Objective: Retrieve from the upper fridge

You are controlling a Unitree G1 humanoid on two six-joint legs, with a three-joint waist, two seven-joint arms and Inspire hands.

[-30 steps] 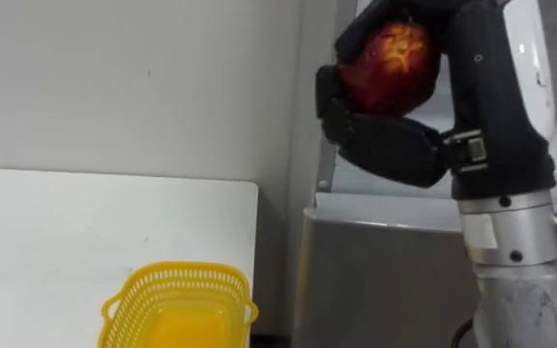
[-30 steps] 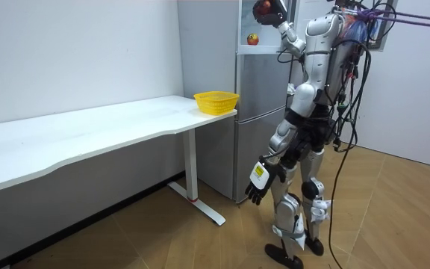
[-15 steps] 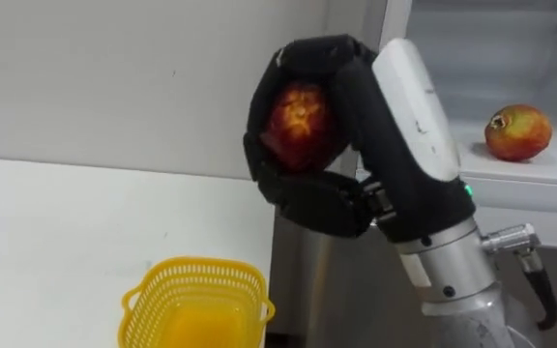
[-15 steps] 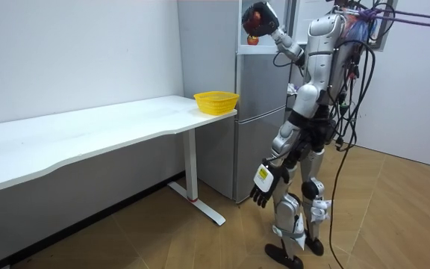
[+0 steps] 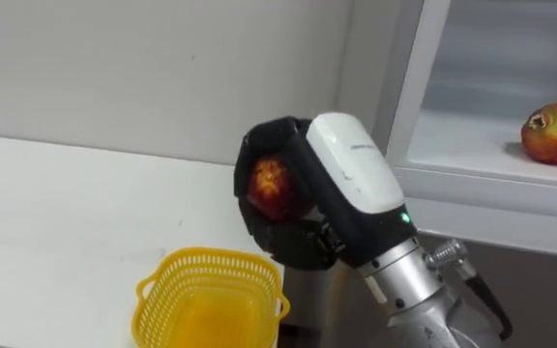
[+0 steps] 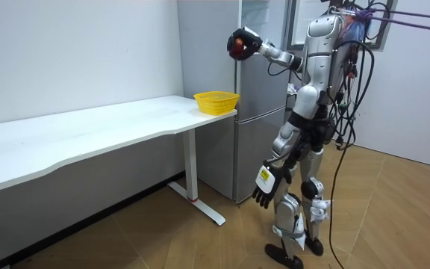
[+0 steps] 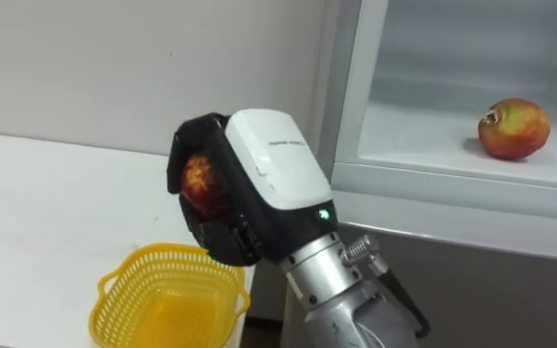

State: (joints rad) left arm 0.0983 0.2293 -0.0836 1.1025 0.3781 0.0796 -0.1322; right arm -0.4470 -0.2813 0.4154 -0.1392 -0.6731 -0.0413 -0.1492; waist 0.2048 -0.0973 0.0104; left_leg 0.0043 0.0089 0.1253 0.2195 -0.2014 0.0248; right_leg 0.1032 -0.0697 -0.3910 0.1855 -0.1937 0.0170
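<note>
My right hand (image 5: pixel 348 184) is shut on a red fruit (image 5: pixel 269 186), which peeks out between the dark fingers. Hand and fruit hang in the air well above the right side of the yellow basket (image 5: pixel 206 257), outside the fridge. In the room view the right hand (image 6: pixel 241 43) is stretched out from the fridge front towards the table, well above the basket (image 6: pixel 216 101). A second red fruit (image 5: pixel 555 133) lies on the open upper fridge's white shelf (image 5: pixel 462 147). My left hand (image 6: pixel 267 185) hangs open by my thigh.
The basket stands at the end of a long white table (image 5: pixel 56 222) next to the grey fridge (image 6: pixel 258 119). A plain wall runs behind the table. I stand on the wooden floor right in front of the fridge.
My right hand has carried the red fruit out of the fridge, down and to the left, to a spot over the basket. The eye view has shifted with it.
</note>
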